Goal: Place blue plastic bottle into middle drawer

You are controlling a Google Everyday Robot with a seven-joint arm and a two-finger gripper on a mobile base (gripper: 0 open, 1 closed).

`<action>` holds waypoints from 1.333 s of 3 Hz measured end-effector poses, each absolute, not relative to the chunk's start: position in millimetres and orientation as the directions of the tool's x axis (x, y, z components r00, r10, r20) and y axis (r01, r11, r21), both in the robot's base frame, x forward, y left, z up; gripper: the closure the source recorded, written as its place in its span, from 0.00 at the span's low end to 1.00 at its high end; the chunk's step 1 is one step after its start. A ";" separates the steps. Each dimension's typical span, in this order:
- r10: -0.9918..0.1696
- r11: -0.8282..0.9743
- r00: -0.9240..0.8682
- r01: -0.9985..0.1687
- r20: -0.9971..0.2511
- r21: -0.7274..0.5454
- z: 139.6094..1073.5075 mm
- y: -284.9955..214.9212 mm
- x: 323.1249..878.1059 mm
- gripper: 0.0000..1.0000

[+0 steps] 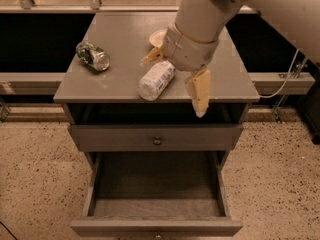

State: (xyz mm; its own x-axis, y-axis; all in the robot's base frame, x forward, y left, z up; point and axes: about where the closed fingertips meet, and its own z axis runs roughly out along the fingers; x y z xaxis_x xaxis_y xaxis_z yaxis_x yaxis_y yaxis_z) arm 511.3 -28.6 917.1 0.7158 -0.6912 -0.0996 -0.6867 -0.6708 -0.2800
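Note:
The blue plastic bottle (156, 80) lies on its side on the grey cabinet top (120, 39), near the front edge, its cap end hidden under my wrist. My gripper (173, 87) hangs over it with the jaws open. One tan finger (200, 96) reaches down past the front edge to the bottle's right. The other finger (150, 58) shows just behind the bottle on its left. The middle drawer (155, 226) is pulled out below, with a plain grey inside and nothing in it.
A green-patterned can (93, 55) lies on the cabinet top at the left. A pale bowl (156, 37) sits at the back, mostly hidden by my arm. The upper drawer front with a round knob (157, 140) is shut. A cable (287, 79) hangs at the right.

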 end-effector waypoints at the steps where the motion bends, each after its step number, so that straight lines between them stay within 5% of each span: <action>1: -0.651 -0.710 0.754 -0.647 -0.091 -0.279 915.7 -24.1 511.1 0.00; 4: -0.562 -0.800 0.826 -0.554 -0.035 -0.230 900.8 -22.6 560.5 0.00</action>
State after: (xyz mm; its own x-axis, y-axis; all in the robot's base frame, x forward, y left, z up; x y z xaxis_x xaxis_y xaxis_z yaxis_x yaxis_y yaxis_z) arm 560.5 -22.6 900.8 0.8262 -0.5623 -0.0346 -0.5542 -0.8000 -0.2300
